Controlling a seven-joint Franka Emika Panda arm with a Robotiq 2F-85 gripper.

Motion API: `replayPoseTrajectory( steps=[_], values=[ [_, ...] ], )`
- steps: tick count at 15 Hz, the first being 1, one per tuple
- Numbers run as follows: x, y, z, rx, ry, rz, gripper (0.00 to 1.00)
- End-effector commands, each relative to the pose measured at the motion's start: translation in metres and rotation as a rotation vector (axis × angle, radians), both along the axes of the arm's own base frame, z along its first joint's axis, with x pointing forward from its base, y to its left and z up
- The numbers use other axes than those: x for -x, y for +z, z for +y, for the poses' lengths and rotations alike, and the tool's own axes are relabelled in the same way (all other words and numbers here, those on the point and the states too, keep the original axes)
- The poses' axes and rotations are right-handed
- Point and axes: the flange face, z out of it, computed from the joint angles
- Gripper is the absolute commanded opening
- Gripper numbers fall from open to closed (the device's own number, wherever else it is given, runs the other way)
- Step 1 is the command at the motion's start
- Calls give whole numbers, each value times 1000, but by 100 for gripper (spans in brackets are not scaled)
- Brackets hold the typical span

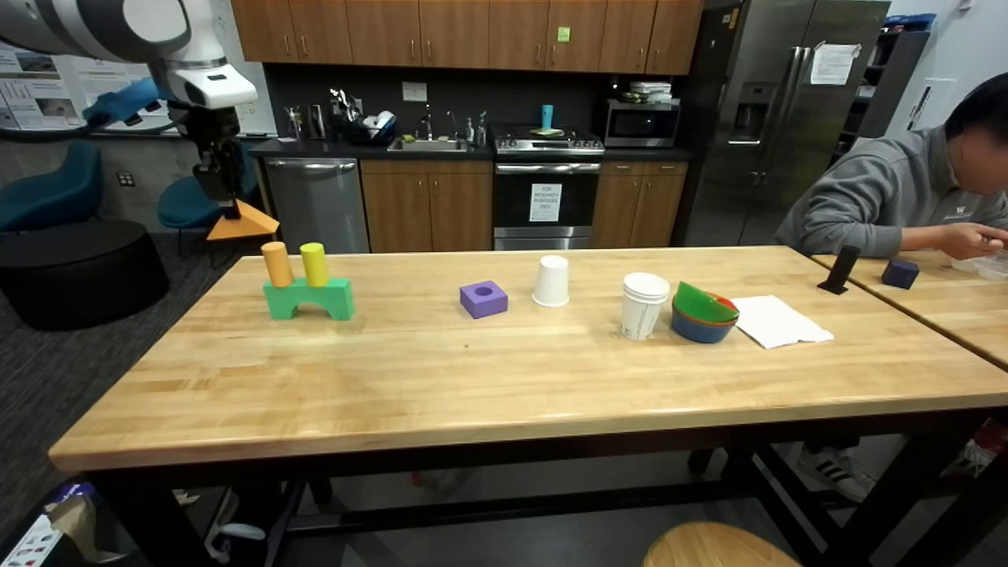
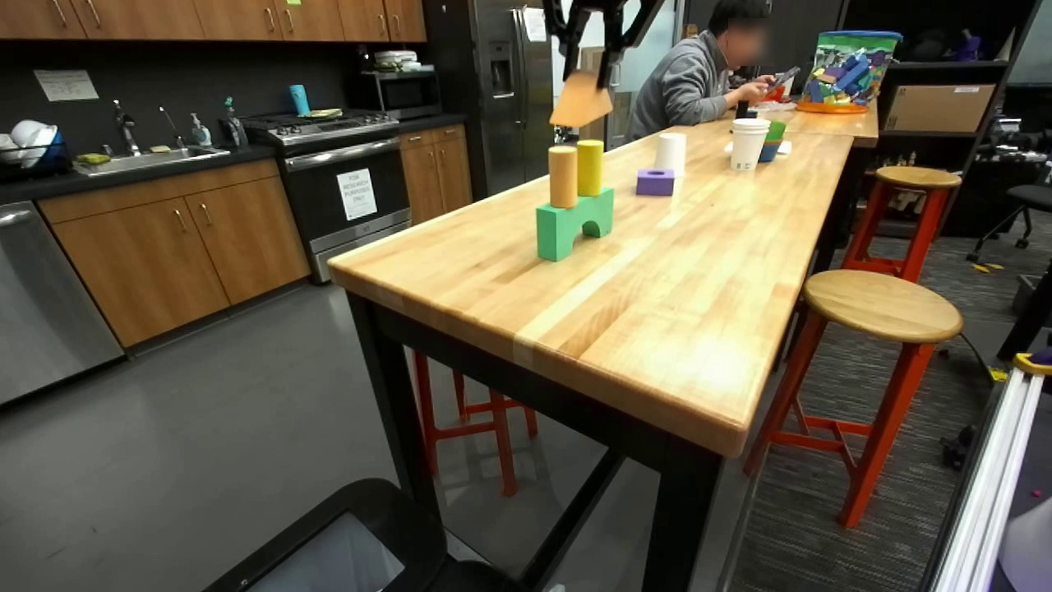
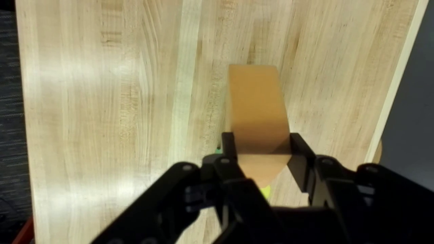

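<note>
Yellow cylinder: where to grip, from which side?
Likely the upper half of the yellow cylinder, from straight above, jaws closing across the thickness of the green arch. It stands upright, its sides bare, and the orange cylinder sits close beside it along the arch's length, leaving a narrow gap. The gripper holds the orange triangular block, so it would need freeing first.
</note>
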Motion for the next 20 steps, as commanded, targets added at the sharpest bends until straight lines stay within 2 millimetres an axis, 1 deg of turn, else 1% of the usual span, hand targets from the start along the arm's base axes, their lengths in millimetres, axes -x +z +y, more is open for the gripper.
replayPoseTrajectory(
  steps=[1,9,14,20],
  values=[
    [-4,2,-4,-4,-18,7,16],
    [-10,-5,-11,-2,-31,14,16],
    [-20,0,-14,7,-28,-1,16],
    [-33,9,-12,11,-14,-19,16]
  ],
)
